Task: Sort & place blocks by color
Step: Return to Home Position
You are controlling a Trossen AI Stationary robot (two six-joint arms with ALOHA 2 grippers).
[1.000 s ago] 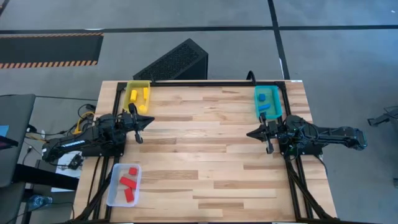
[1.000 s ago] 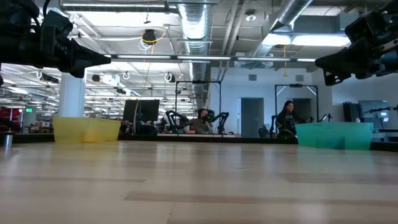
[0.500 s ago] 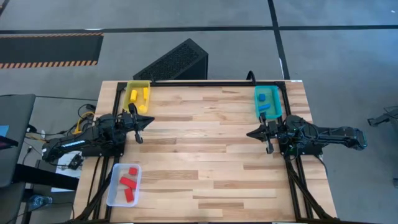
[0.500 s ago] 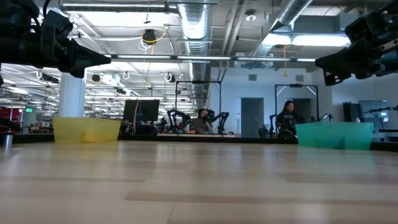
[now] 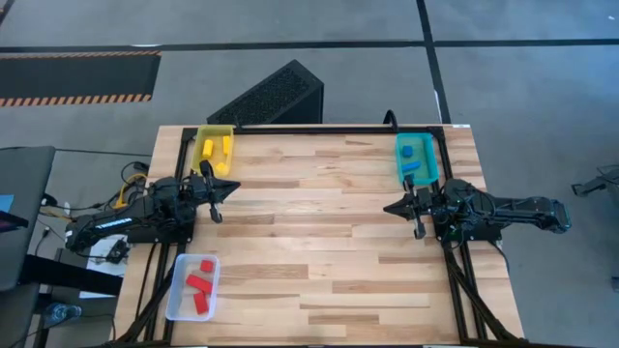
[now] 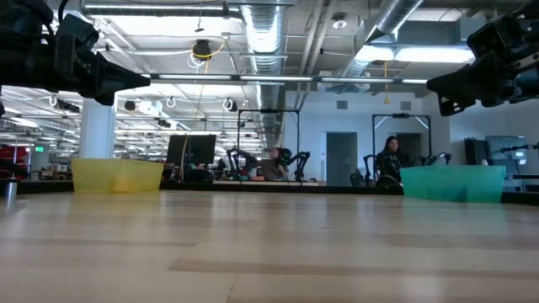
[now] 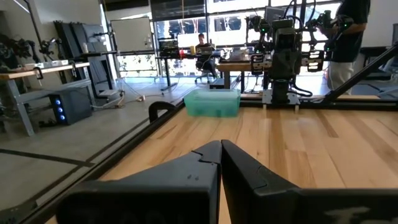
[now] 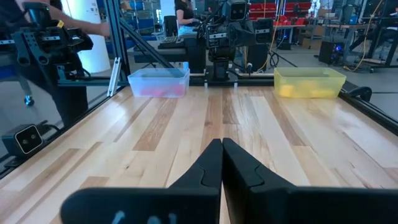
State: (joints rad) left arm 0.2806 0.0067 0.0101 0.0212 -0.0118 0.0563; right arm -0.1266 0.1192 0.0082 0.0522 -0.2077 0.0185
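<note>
Red blocks (image 5: 198,282) lie in clear tray (image 5: 178,307); left hand (image 5: 235,188) and right hand (image 5: 387,207) closed.

Blocks (image 5: 200,282) inside far-left tray (image 5: 199,155), far-right tray (image 5: 437,160), near-left tray (image 5: 179,304).

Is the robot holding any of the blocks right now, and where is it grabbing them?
No, nothing is held. The left gripper and right gripper have their jaws shut together, empty. The red blocks lie in the clear tray.

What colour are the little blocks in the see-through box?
The blocks are red, seen best in the high view, inside the clear tray.
</note>
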